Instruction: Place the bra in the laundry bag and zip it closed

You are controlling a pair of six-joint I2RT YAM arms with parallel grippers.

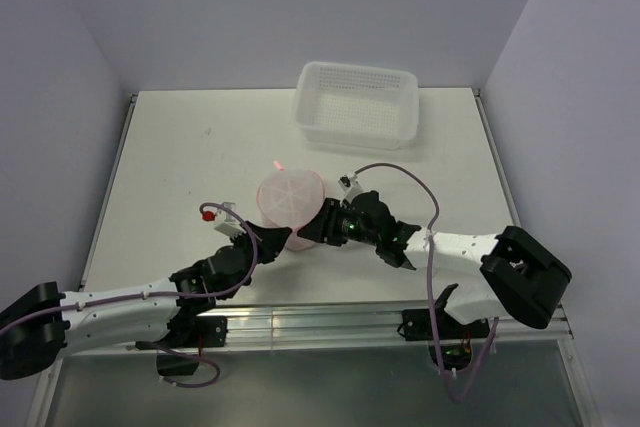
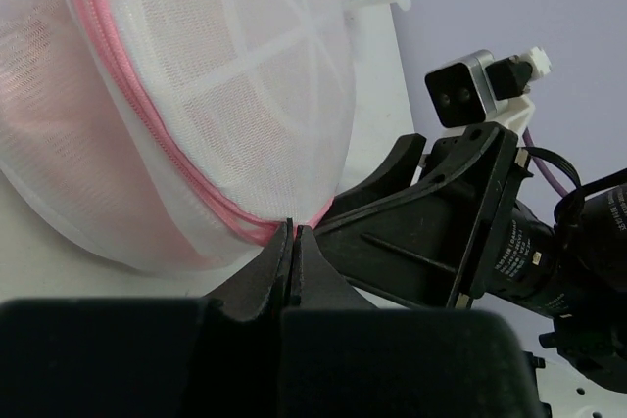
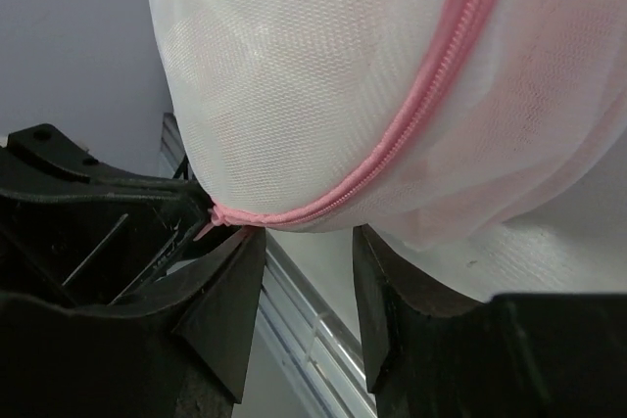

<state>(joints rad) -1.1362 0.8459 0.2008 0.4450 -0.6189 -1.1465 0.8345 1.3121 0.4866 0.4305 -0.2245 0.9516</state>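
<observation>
The laundry bag [image 1: 292,197], a round white mesh pouch with a pink zipper rim [image 3: 411,115], lies mid-table between both grippers. The bra [image 2: 49,134] shows as a pink mass through the mesh inside it. My left gripper [image 2: 292,227] is shut, its tips pinching the bag's pink rim at the near edge; in the top view the left gripper [image 1: 278,237] sits at the bag's front left. My right gripper [image 3: 309,237] is open just under the bag's edge, nothing between its jaws, and the pink zipper end [image 3: 217,214] sits by its left fingertip. In the top view the right gripper [image 1: 318,227] sits at the bag's front right.
A white perforated plastic basket [image 1: 350,135] stands at the back of the table, right of centre. The two grippers are almost touching in front of the bag; the right arm's black body [image 2: 460,232] fills the right side of the left wrist view. The table's metal front rail [image 1: 330,322] runs in front of them.
</observation>
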